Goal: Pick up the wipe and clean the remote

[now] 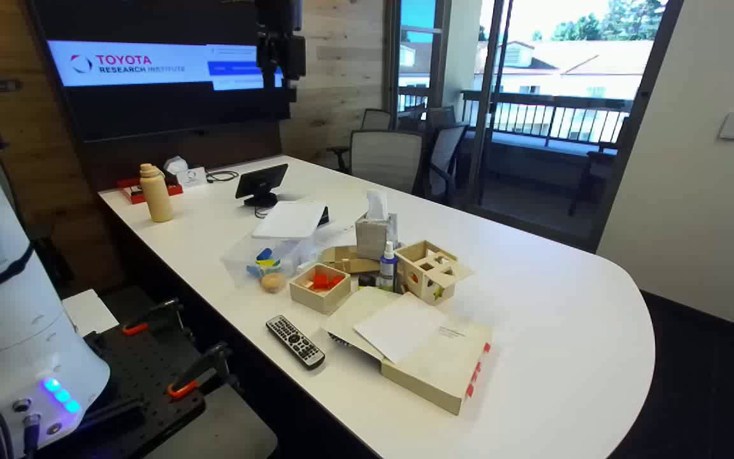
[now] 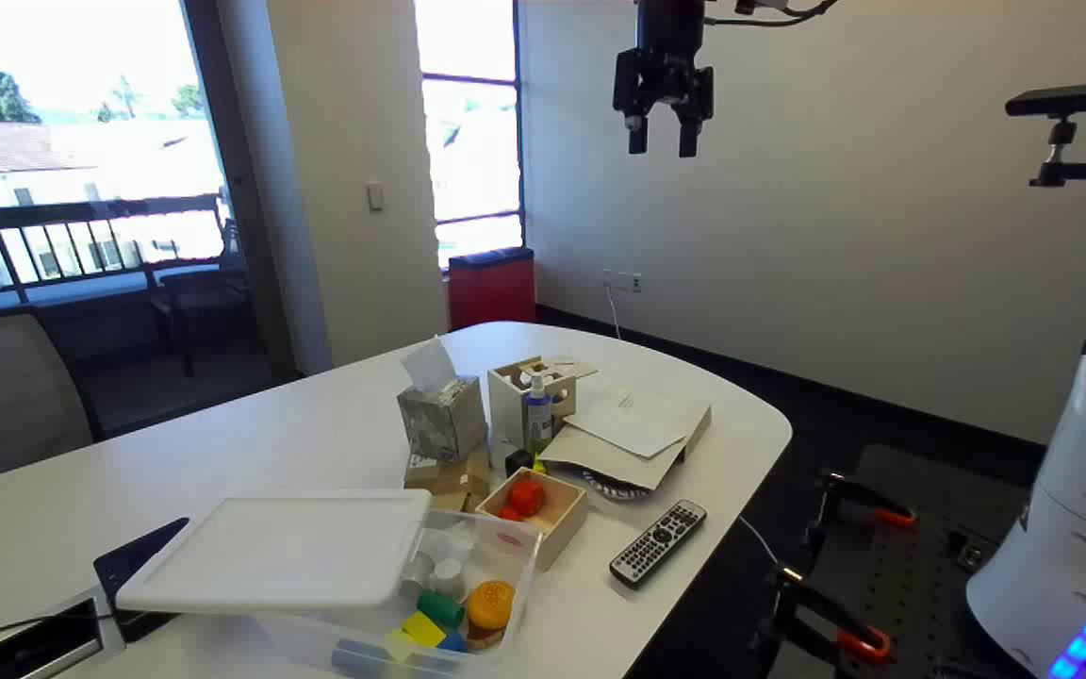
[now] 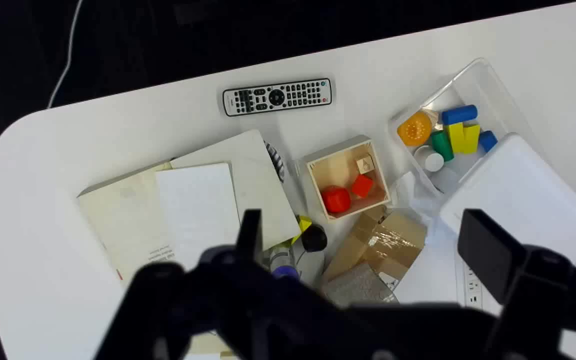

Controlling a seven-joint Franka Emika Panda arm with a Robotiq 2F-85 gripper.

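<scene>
While black two-finger gripper (image 2: 663, 146) is hanging high above white tabletop (image 1: 552, 299), its fingers (image 2: 689, 140) are standing spread wide apart. Silver-and-black oblong remote (image 3: 277, 97) is lying flat, face up, nr tabletop's edge, apart from open-topped sq. light-wood box (image 1: 308, 299) w/ red pcs (image 3: 336, 199). White tissue wipe (image 2: 431, 366) is poking up from gray cube-shaped tissue box (image 2: 442, 424); white-and-purple spray btl (image 1: 388, 264) is standing upright nr it, just beside light-wood shape-sorter cube (image 2: 505, 401).
</scene>
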